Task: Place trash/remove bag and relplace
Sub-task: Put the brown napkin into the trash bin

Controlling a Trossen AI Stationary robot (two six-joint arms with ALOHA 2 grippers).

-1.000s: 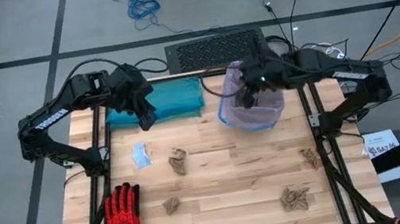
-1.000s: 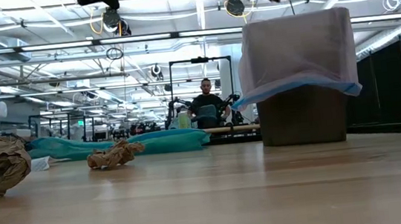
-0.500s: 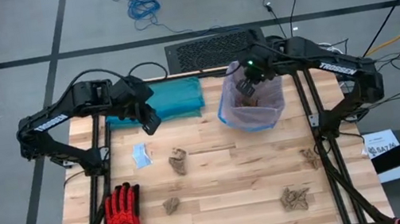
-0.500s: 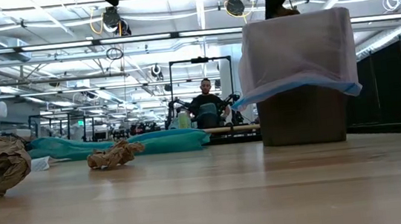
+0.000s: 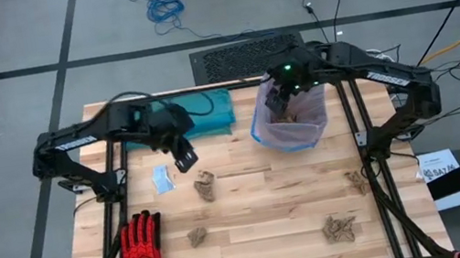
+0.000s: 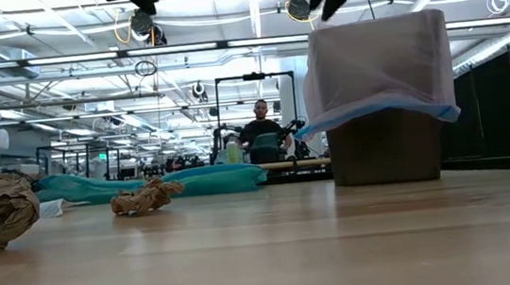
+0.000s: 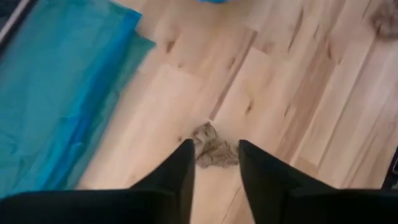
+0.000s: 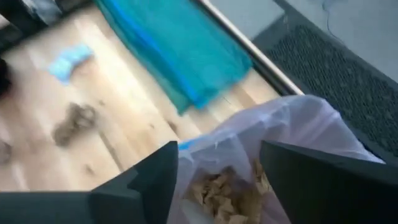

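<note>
Even bright overhead lighting, soft shadows, wrist views motion-blurred, ceiling lights glaring

The wood table [image 5: 249, 191] carries a teal bag [image 5: 200, 113] at the back, a lined bin [image 5: 289, 124] beside it, a blue-white scrap [image 5: 162, 179], a red glove [image 5: 141, 246] — and four paper wads [image 5: 206, 186] scattered apart.

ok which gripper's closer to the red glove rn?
Left. The left gripper hovers over the table up and right of the red glove; the right gripper is over the lined bin, far across.
</note>
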